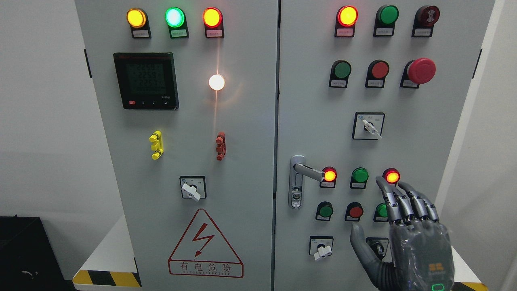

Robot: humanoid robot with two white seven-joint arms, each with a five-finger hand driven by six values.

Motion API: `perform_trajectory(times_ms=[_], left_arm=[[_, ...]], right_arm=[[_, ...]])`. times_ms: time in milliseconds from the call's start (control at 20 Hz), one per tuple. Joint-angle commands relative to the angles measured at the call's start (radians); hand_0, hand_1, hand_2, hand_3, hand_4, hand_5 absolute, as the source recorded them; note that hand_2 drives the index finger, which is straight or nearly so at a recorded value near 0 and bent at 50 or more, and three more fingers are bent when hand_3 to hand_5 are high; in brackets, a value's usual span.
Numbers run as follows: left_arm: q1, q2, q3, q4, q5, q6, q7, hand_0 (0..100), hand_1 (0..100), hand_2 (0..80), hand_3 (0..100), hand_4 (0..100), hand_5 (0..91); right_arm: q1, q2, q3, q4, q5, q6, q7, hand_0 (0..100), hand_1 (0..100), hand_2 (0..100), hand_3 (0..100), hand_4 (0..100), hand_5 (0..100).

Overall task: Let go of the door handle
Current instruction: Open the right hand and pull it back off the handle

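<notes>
The silver door handle (305, 171) sits at the left edge of the right cabinet door (307, 81), its lever pointing right and its lock plate below. My right hand (400, 226) comes up from the lower right, fingers extended and spread, thumb out to the left. It holds nothing. It hovers in front of the lower right buttons, well to the right of the handle and apart from it. The left hand is out of view.
Both grey cabinet doors carry lit indicator lamps and rotary switches; the right one also has push buttons and a red emergency stop (421, 70). The left door has a digital meter (146, 81) and a warning triangle (205, 244). A black box (24, 250) stands lower left.
</notes>
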Motion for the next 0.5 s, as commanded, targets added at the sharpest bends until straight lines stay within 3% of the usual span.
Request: perform_trajectory(times_ms=[0,250,451], left_arm=[[0.017,0.000,0.000,0.000,-0.001,-0.001,0.000,12,56,0.0,0,0,0.0],[0.017,0.000,0.000,0.000,0.001,-0.001,0.000,12,56,0.0,0,0,0.0],[0.017,0.000,0.000,0.000,-0.001,-0.001,0.000,12,56,0.0,0,0,0.0]], right_arm=[[0.004,0.004,-0.040,-0.025,-0.026,-0.006,0.003,54,30,1,2,0,0],[0.002,0.006,-0.029,-0.025,-0.026,-0.012,0.005,54,31,3,2,0,0],[0.004,0.020,-0.029,-0.027,-0.026,-0.061,0.005,54,31,2,1,1,0]])
